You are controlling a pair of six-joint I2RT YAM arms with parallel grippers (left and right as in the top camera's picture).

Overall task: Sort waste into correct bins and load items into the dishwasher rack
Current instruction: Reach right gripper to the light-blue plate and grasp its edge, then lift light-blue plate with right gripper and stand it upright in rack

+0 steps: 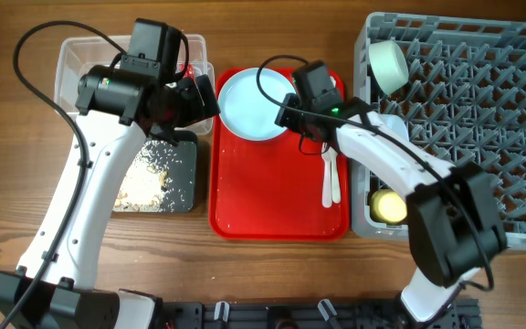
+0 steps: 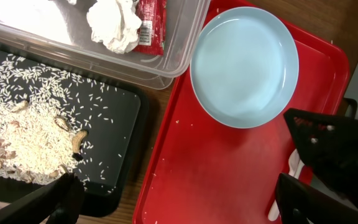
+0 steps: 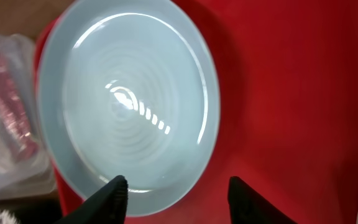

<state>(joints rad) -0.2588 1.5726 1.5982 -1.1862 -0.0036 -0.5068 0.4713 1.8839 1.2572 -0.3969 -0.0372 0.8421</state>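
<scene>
R jaws over plate (image 3: 129, 99) rim, spoons (image 1: 330, 178) along tray (image 1: 245, 201) length

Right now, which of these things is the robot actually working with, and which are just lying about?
Part of the job: blue plate, white spoons, green bowl, yellow cup, grey rack, rice scraps, tissue, red wrapper, clear tub, black tray.
Just there: red serving tray, wooden table.
</scene>
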